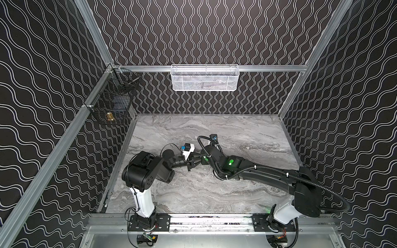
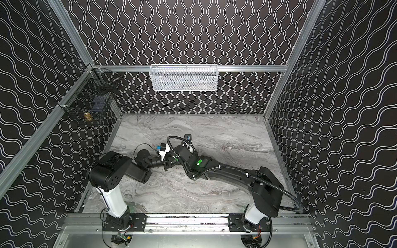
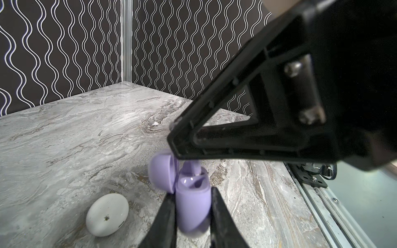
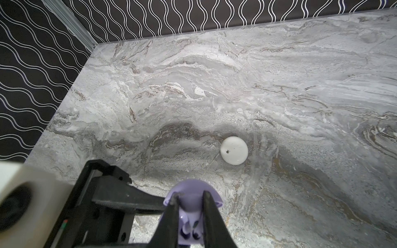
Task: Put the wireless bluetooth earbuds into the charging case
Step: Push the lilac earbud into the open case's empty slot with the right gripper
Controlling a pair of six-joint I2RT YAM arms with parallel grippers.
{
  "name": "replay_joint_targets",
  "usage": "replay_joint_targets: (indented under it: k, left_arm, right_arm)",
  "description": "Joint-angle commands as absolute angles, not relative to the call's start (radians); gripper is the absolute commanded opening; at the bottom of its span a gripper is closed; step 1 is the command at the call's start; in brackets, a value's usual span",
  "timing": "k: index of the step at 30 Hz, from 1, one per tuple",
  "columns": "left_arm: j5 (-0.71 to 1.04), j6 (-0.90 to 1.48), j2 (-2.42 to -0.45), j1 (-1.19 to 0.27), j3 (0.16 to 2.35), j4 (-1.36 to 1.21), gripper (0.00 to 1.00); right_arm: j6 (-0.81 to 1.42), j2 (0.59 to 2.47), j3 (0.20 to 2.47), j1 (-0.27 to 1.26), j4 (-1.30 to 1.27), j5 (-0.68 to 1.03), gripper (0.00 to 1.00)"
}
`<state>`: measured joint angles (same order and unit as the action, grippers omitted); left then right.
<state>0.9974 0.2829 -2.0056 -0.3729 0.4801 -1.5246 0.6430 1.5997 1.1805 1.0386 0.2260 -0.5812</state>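
Steady the lavender case (image 3: 193, 206) in the clenched left pincer (image 3: 192, 191); lower the earbud (image 3: 192, 167) gripped by the right pincer (image 4: 190, 194) straight into it.

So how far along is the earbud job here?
Done: the white case lies shut, contents unseen. In hand: the left gripper holds the open lavender case while the right gripper holds a lavender earbud at its socket. Left: seating it, closing the lid.
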Motion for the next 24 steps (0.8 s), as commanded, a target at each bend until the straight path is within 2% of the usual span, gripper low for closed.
replay_joint_targets:
  k: [1,24]
  left_arm:
    - [1.003,0.29,-2.01,-0.373,0.489,-1.551,0.25]
    - [0.999,0.288,-2.008,-0.372,0.488,-1.551,0.24]
  right_arm:
    - [0.641,1.609,1.189,1.038,0.199,-0.581,0.21]
    - [0.648,1.613,1.177,1.038,0.18,-0.529,0.2]
